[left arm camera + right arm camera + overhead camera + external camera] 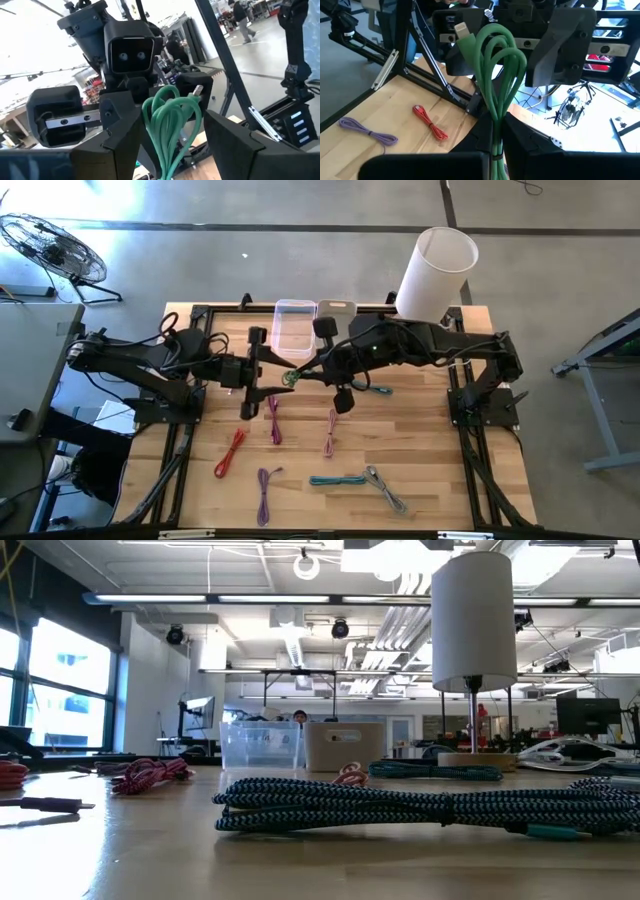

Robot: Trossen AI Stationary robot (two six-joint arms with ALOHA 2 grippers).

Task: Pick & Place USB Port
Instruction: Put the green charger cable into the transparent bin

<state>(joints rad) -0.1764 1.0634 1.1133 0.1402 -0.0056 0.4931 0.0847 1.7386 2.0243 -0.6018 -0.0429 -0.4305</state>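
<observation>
A green USB cable (291, 378), coiled in loops, hangs in the air above the table's far middle, between both grippers. My right gripper (495, 150) reaches in from the table's right and is shut on the cable. The cable's loops (495, 55) and its plug (461, 30) stick out past the right fingertips. My left gripper (172, 135) comes from the left and is open, one finger (122, 125) on each side of the loops (172, 117). I cannot tell whether those fingers touch the loops. Neither gripper shows in the low view. My right gripper pinches the green cable's gathered lower part (493, 131) between its two fingers, several strands together. The fingers come roughly level from the table's right. The cable is lifted clear of the table, and its loops stand out beyond the fingertips toward the left gripper.
Other cables lie on the wood: red (229, 453), magenta (273, 420), pink (330, 432), purple (264, 485), teal (340, 479), grey (385, 490), another teal (378, 389). A clear bin (293, 323) and a small box (338, 310) sit at the far edge, a white cylinder (435, 270) far right.
</observation>
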